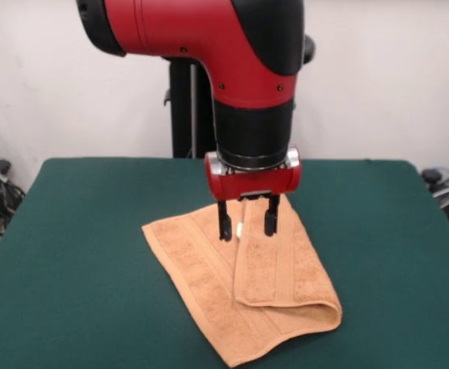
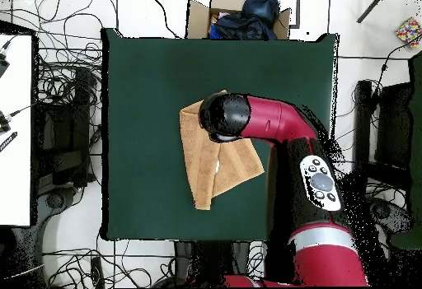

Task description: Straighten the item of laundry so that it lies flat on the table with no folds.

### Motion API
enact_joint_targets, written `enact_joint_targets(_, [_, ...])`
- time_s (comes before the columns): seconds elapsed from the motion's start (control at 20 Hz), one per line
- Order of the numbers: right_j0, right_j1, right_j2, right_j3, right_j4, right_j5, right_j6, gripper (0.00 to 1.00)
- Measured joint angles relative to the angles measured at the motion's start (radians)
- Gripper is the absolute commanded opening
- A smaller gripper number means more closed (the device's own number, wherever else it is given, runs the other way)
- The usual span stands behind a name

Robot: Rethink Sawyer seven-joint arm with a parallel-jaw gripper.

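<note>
The orange-tan washcloth (image 1: pixel 271 284) lies near the middle of the green table (image 1: pixel 71 254). Its right part is folded over onto the rest, with a rounded fold at the near right corner. A small white tag (image 1: pixel 240 228) shows at the flap's left edge. My gripper (image 1: pixel 247 223) points straight down over that edge. It is open, with one finger on either side of the tag and the tips at or just above the cloth. In the overhead view the washcloth (image 2: pixel 216 169) lies on the table (image 2: pixel 140 96), partly under the arm (image 2: pixel 247 119), which hides the gripper.
The black pedestal (image 1: pixel 182 108) stands behind the table's far edge. In the overhead view a cardboard box (image 2: pixel 198 16) holding dark cloth sits beyond one table edge. Cables lie on the floor all around, and a white surface (image 2: pixel 15 129) is at the left.
</note>
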Motion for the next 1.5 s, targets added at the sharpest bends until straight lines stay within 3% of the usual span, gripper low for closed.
enact_joint_targets(0.7, [0.007,0.032,0.0,-0.011,0.0,0.0,0.0,1.0])
enact_joint_targets(1.5, [0.019,0.163,-0.003,-0.096,-0.084,-0.04,0.0,1.0])
